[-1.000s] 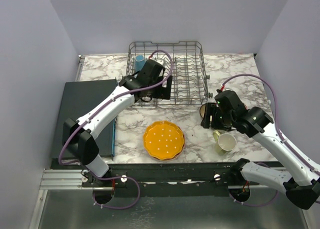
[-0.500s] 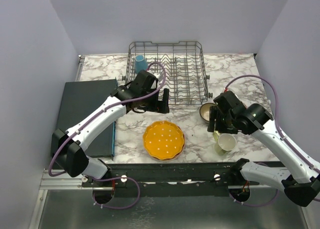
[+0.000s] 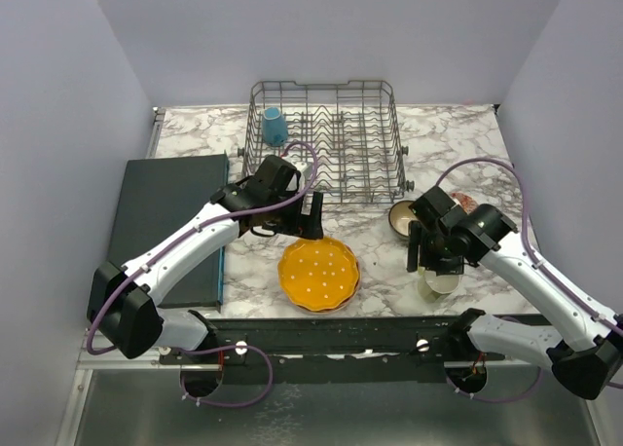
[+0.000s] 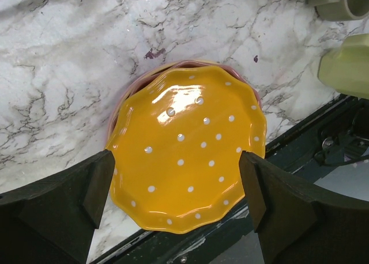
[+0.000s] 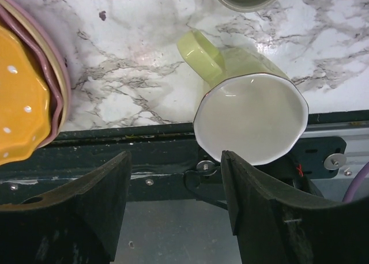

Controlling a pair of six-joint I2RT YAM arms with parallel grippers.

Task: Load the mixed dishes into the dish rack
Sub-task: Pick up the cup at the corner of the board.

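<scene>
Plate [image 4: 190,131] glossy, scalloped, dotted | left hand [image 4: 177,186] spread above | right hand [image 5: 176,195] spread over faceted mug [image 5: 251,117]

Lab test booth, plain lilac walls [image 3: 321,27], marble tabletop [image 3: 389,263], aluminium rail [image 3: 122,349]

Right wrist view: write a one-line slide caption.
Open right gripper above a yellow-green ceramic mug, white inside, on the white marble table.
</scene>
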